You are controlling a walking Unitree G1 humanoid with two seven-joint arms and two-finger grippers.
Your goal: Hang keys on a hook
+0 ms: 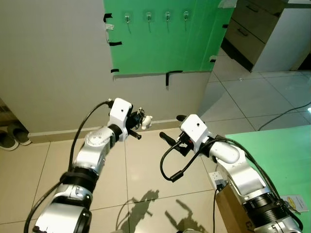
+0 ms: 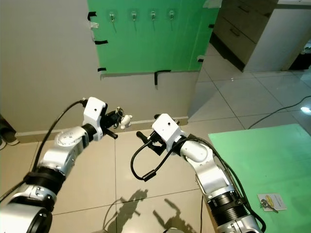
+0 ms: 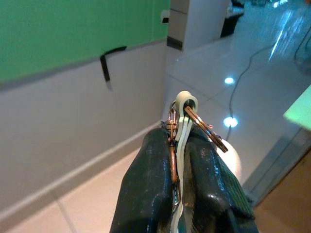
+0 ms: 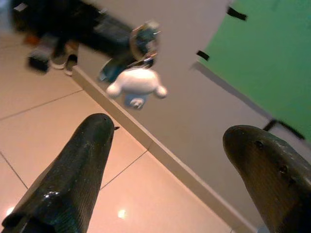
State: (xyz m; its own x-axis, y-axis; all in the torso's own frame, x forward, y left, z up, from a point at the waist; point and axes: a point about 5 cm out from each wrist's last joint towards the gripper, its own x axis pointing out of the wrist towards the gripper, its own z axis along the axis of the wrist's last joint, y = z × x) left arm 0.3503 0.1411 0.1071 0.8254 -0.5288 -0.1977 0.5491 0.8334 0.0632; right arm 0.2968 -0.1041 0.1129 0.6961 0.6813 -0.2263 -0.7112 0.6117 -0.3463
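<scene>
Wall: your view has a pale wall (image 1: pixel 58 73) over tiled floor (image 1: pixel 146 170), with a green sheet (image 1: pixel 160 43) taped on it carrying four hooks (image 1: pixel 149 17) in a row.
Left gripper (image 1: pixel 141 121): raised below the sheet, fingers (image 3: pixel 150 194) pressed together on the keys (image 3: pixel 175 150).
Keys: pinched between those fingers, ring and white strap sticking out past the tips, a small white figure (image 4: pixel 137 86) dangling beneath; well below the hooks.
Right gripper (image 1: pixel 172 128): you see it just beside the left, fingers (image 4: pixel 77 174) spread wide, touching nothing.
</scene>
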